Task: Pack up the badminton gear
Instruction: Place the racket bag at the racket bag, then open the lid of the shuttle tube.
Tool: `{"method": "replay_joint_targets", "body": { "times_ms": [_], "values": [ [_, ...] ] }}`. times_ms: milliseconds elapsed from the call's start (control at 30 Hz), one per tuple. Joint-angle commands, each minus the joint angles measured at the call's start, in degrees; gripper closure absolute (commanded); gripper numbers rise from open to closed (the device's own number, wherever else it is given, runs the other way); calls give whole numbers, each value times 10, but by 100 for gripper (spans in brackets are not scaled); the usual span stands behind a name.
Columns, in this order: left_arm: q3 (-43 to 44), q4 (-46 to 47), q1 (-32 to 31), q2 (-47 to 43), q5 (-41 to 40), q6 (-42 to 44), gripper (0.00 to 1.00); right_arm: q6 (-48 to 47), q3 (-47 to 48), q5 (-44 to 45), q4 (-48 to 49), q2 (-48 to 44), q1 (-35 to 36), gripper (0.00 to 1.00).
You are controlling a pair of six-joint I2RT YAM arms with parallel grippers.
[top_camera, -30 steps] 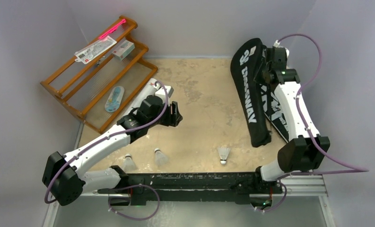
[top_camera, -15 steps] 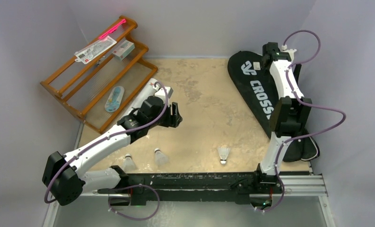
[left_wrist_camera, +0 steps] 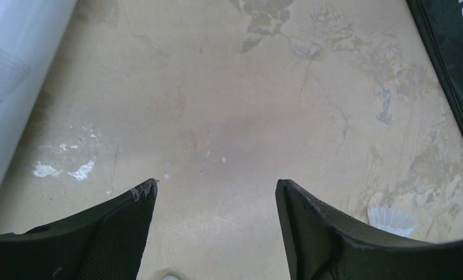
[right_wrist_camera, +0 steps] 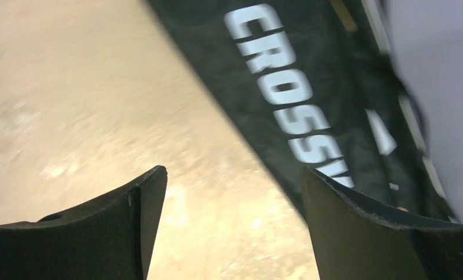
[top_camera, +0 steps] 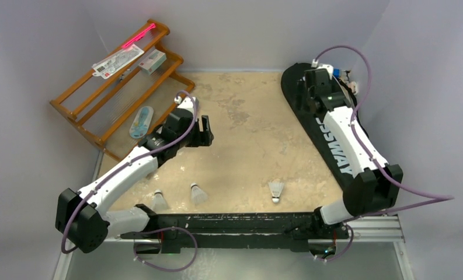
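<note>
A black racket-shaped bag (top_camera: 336, 153) with white lettering lies flat along the right side of the table. My right gripper (top_camera: 306, 97) hovers over its wide far end, open and empty. In the right wrist view the right gripper (right_wrist_camera: 232, 175) spans the bag's (right_wrist_camera: 287, 87) left edge and bare table. My left gripper (top_camera: 203, 132) hangs open over the table's left middle; the left wrist view shows the left gripper (left_wrist_camera: 217, 184) with nothing between its fingers. A white-silver tube (left_wrist_camera: 13, 76) lies to its left. Three white shuttlecocks (top_camera: 159, 200) (top_camera: 197, 193) (top_camera: 276, 190) stand near the front edge.
An orange wooden rack (top_camera: 86, 114) leans at the back left, holding a small white carton (top_camera: 152, 60), a pink-edged card (top_camera: 118, 60) and a blue item (top_camera: 141, 121). Grey walls close in the table on three sides. A black rail (top_camera: 235, 224) runs along the near edge.
The right gripper opened and let go of the bag, which went from folded up on edge to lying flat. The left gripper moved slightly back and left and opened wider.
</note>
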Motion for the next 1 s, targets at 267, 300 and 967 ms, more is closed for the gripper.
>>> {"method": "replay_joint_targets", "body": {
  "times_ms": [267,300,967],
  "values": [
    [178,-52,67,163,-15,134,22,48,-197,-314,161,-106,63,13],
    [189,-52,68,177,-24,157,21,53,-207,-323,170,-116,65,13],
    [308,-49,191,388,-63,339,4,96,-298,-450,252,-220,78,12]
  ]
}}
